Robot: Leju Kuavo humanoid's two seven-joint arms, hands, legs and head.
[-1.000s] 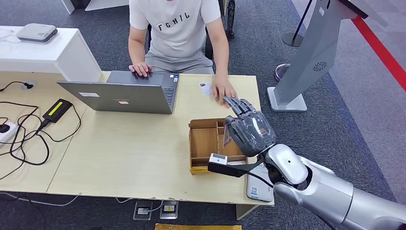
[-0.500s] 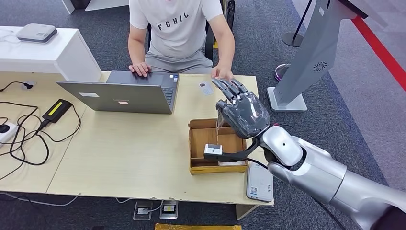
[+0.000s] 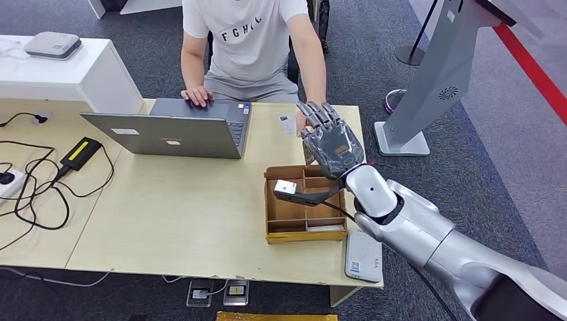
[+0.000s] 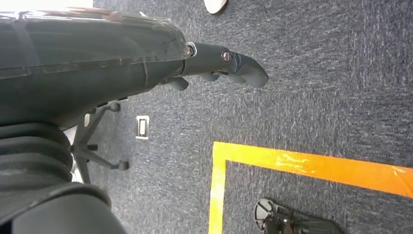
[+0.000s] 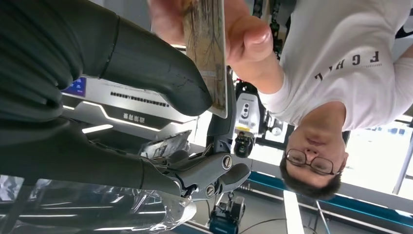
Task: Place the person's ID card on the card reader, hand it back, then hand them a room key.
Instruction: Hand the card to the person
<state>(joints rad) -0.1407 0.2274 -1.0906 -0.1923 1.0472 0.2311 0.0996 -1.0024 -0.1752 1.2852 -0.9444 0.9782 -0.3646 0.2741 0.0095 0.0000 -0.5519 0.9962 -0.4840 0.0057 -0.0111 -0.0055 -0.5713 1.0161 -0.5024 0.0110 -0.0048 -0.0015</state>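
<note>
I had raised the right hand [image 3: 332, 142] higher over the compartmented wooden box [image 3: 283, 212]; its smooth thumb pinched the thin room key [image 5: 207, 48], probably, which the person's hand [image 5: 241, 36] also grasped. Left hand [image 4: 221, 61] hung loosely curled, holding nothing.

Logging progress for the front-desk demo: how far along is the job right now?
Likely done: a small card lies on the table by the person, probably the returned ID, away from the card reader. In hand: the right hand holds up a card, seemingly the room key, and the person's hand grips it. Left: letting go.
</note>
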